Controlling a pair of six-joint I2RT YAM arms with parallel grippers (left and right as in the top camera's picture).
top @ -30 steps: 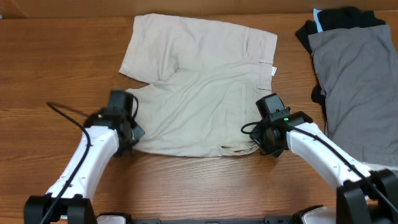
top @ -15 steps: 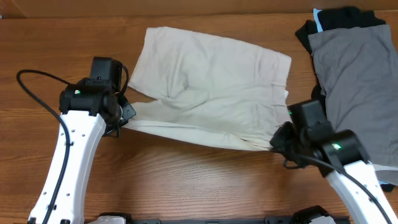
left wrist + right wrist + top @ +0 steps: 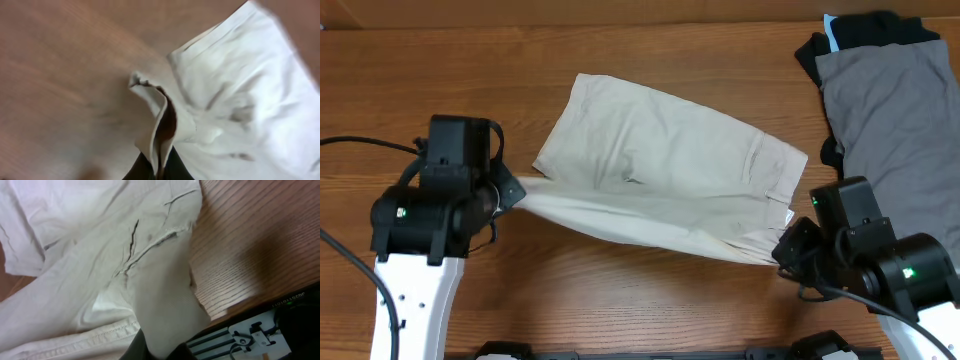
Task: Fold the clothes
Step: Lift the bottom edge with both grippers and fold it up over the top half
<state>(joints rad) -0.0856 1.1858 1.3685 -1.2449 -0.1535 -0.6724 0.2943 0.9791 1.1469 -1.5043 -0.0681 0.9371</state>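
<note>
The beige shorts [image 3: 660, 165] lie in the middle of the wooden table, their near edge lifted and stretched between my two grippers. My left gripper [image 3: 510, 192] is shut on the leg hem at the left; the left wrist view shows the pinched hem [image 3: 159, 135] rising from its fingers. My right gripper [image 3: 782, 250] is shut on the waistband corner at the right; the right wrist view shows the shorts [image 3: 100, 255] with a welt pocket, draped over its fingers. A small white label [image 3: 790, 212] hangs near the waistband.
A plain grey garment [image 3: 895, 120] lies at the right over a black garment with light blue trim [image 3: 865, 30]. The table's front edge and a metal rail [image 3: 250, 332] are just below my right gripper.
Both grippers have lifted and pulled the near edge of the shorts outward. The whole garment has slid to the right and turned slightly.
</note>
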